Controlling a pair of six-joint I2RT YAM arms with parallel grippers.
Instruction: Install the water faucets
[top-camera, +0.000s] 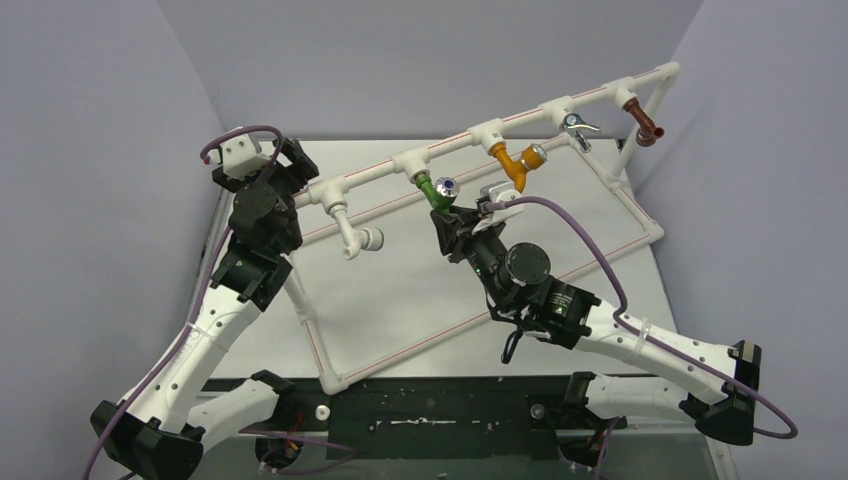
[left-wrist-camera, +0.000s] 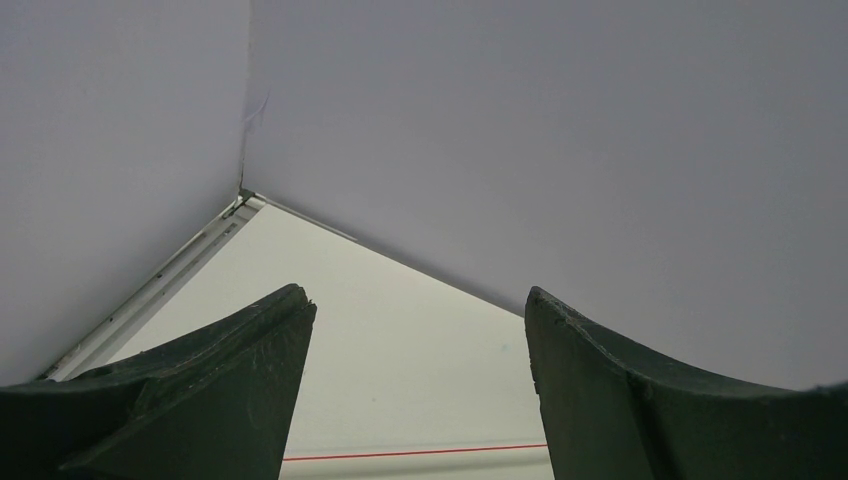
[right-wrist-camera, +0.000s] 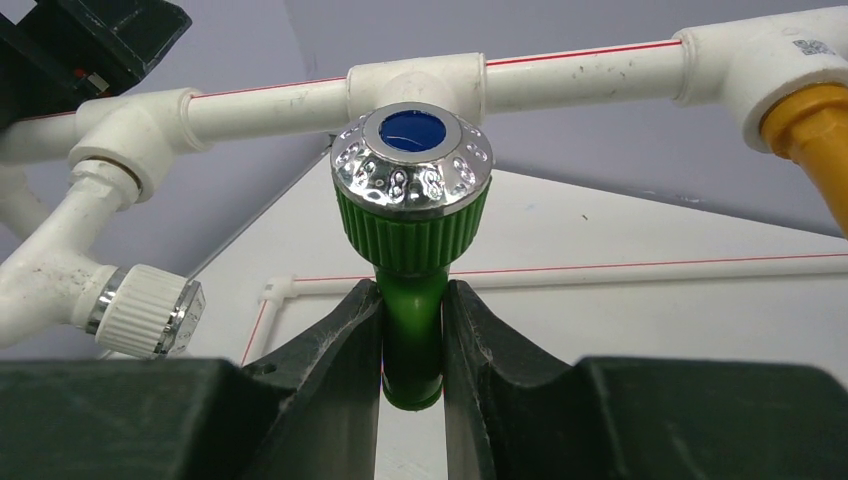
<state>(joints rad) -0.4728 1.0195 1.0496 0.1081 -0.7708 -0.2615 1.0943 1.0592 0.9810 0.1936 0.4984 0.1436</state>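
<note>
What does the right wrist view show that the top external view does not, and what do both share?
Only the right wrist view shows the right end effector shut on the stem of the green faucet, gripping it from both sides. Only the top external view shows the silver faucet and the brown faucet, further along the pipe frame. Both show the green faucet, the orange faucet, the white faucet and the frame's top pipe.

surface: white table (top-camera: 400, 290) | on it: red-striped white pipe frame (top-camera: 420, 343)
</note>
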